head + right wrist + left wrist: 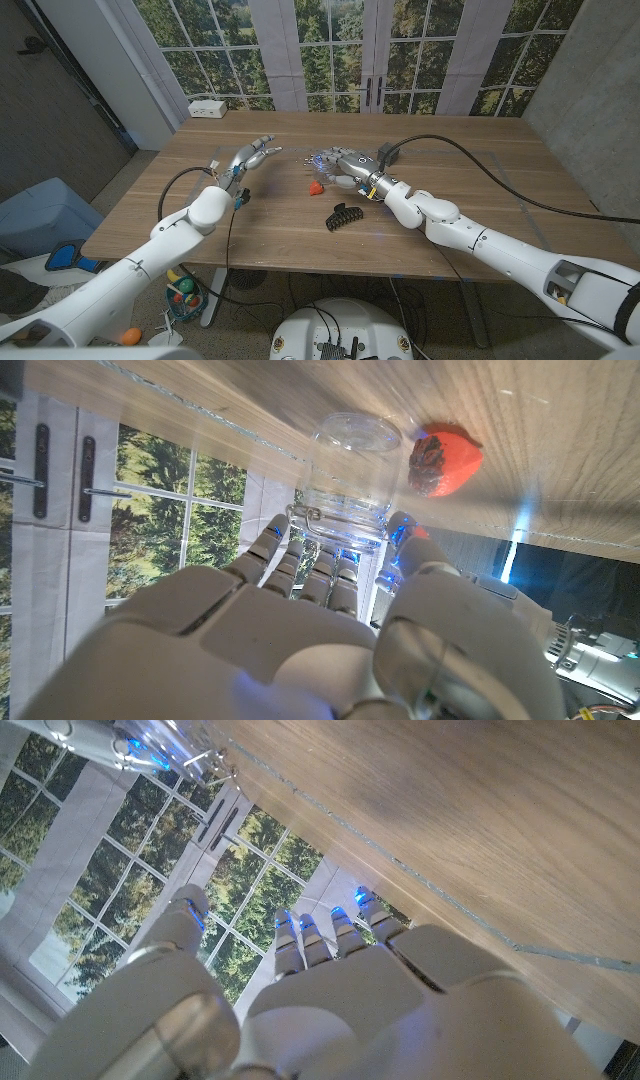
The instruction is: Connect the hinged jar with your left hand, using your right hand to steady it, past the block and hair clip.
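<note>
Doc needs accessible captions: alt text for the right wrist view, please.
The right hand reaches its fingers around a clear glass hinged jar with a wire clasp, standing on the wooden table. An orange-red rounded object sits just beside the jar, with tall windows and trees behind.

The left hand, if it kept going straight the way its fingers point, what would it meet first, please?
Probably the windows behind the table: the left hand points over the table's back edge toward them, though depth is unclear.
</note>
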### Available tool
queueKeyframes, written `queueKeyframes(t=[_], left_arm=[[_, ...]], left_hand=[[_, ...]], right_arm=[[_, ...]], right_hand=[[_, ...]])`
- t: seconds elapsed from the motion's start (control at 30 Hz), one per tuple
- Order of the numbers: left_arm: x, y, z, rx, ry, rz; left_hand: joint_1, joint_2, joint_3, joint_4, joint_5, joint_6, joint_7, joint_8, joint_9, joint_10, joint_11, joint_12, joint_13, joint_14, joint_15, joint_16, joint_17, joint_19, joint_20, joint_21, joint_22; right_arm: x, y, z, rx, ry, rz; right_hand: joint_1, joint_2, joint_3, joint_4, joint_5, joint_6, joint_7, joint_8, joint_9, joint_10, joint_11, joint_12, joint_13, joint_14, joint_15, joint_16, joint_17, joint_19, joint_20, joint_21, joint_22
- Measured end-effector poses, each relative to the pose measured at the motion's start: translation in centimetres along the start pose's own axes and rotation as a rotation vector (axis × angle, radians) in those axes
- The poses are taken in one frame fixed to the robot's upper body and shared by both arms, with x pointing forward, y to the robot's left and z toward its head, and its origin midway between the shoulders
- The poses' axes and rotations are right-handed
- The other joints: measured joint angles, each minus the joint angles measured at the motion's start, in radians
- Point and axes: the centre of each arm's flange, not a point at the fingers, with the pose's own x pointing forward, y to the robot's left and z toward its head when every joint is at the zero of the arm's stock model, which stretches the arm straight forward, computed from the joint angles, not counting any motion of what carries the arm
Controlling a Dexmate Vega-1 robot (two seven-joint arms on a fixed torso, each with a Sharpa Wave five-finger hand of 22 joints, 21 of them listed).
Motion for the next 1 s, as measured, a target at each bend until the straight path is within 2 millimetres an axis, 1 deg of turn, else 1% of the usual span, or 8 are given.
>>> queueKeyframes(t=[0.17,0.33,0.57,0.63,0.8,0.83,0.87,1.0], left_arm=[[-0.4,-0.9,0.3,0.122,-0.006,-0.013],[-0.5,-1.7,0.9,0.23,-0.022,-0.026],[-0.5,-2.6,1.8,0.34,-0.047,-0.041],[-0.4,-3.1,2.1,0.369,-0.057,-0.054],[-0.4,-3.2,2.0,0.433,-0.055,-0.063],[-0.2,-4.0,2.8,0.441,-0.075,-0.08],[-0.2,-4.0,2.7,0.454,-0.072,-0.083],[-0.1,-4.3,2.8,0.492,-0.073,-0.096]], left_hand=[[-0.033,0.0,-0.02,0.004,-0.004,0.0,0.0,-0.004,-0.002,-0.008,-0.007,0.0,0.0,-0.043,0.001,-0.001,0.0,-0.06,0.006,-0.038,0.0],[-0.067,0.001,-0.033,0.014,-0.004,-0.006,-0.006,-0.007,-0.003,-0.011,-0.011,-0.004,0.0,-0.066,-0.004,-0.001,0.0,-0.109,0.003,-0.069,0.005],[-0.095,0.013,-0.038,0.02,-0.004,-0.029,-0.022,-0.011,-0.003,-0.034,-0.016,-0.012,0.0,-0.097,-0.006,-0.004,0.0,-0.11,0.002,-0.084,0.005],[-0.1,0.009,-0.042,0.024,-0.004,-0.035,-0.027,-0.015,-0.003,-0.041,-0.02,-0.012,0.0,-0.102,-0.001,-0.004,0.0,-0.11,0.002,-0.091,0.005],[-0.12,0.018,-0.047,0.028,-0.004,-0.045,-0.027,-0.015,-0.003,-0.051,-0.021,-0.016,0.0,-0.118,-0.001,-0.004,0.003,-0.115,-0.003,-0.099,0.005],[-0.124,0.016,-0.049,0.03,-0.004,-0.046,-0.026,-0.015,-0.003,-0.056,-0.019,-0.016,0.0,-0.121,-0.004,-0.004,0.005,-0.115,-0.003,-0.099,0.005],[-0.131,0.024,-0.049,0.03,-0.004,-0.053,-0.027,-0.015,-0.003,-0.057,-0.019,-0.016,0.0,-0.125,-0.003,-0.004,0.005,-0.115,-0.003,-0.103,0.005],[-0.145,0.021,-0.053,0.035,-0.004,-0.056,-0.027,-0.015,-0.003,-0.061,-0.021,-0.016,0.0,-0.132,-0.003,-0.004,0.005,-0.115,-0.003,-0.109,0.005]], right_arm=[[0.1,0.2,0.0,-0.001,0.002,0.006],[0.2,0.3,0.0,-0.002,0.002,0.009],[0.3,0.3,-0.1,0.0,0.005,0.013],[0.4,0.4,-0.1,0.001,0.006,0.014],[0.5,0.4,-0.1,0.0,0.006,0.016],[0.5,0.4,-0.1,0.004,0.007,0.016],[0.5,0.4,-0.1,0.004,0.007,0.016],[0.6,0.5,-0.2,0.004,0.01,0.019]], right_hand=[[0.0,0.0,-0.002,0.003,0.0,0.0,0.0,-0.002,0.0,0.0,0.0,-0.001,0.0,0.0,0.0,0.0,-0.005,0.0,0.0,0.0,0.0],[0.0,0.0,-0.004,0.004,0.0,0.0,0.0,-0.006,0.0,0.0,0.0,-0.005,-0.001,0.0,0.0,0.0,-0.005,0.0,0.0,-0.006,0.0],[0.0,0.0,-0.01,0.004,0.0,0.0,0.0,-0.009,-0.001,-0.004,-0.004,-0.006,-0.001,0.0,0.0,0.0,-0.009,0.007,0.007,-0.01,0.0],[0.0,0.0,-0.011,0.003,0.0,0.0,0.0,-0.01,-0.001,-0.004,-0.004,-0.009,-0.001,0.0,0.0,0.0,-0.009,0.007,0.007,-0.01,0.0],[0.0,0.0,-0.011,0.003,0.003,0.0,0.0,-0.013,-0.001,-0.006,-0.002,-0.012,-0.001,0.0,0.0,0.0,-0.009,0.007,0.007,-0.013,0.0],[0.0,0.0,-0.011,0.003,0.004,0.0,0.0,-0.013,-0.001,-0.008,-0.004,-0.013,-0.001,0.0,0.0,0.0,-0.009,0.007,0.007,-0.013,0.0],[0.0,0.0,-0.014,0.005,0.004,0.0,0.0,-0.014,-0.001,-0.008,-0.004,-0.013,-0.001,0.0,0.0,0.0,-0.009,0.007,0.007,-0.013,0.0],[0.0,0.0,-0.014,0.005,0.004,-0.004,0.004,-0.016,-0.001,-0.008,-0.004,-0.016,-0.001,0.004,0.004,0.008,-0.013,0.007,0.007,-0.017,0.0]])
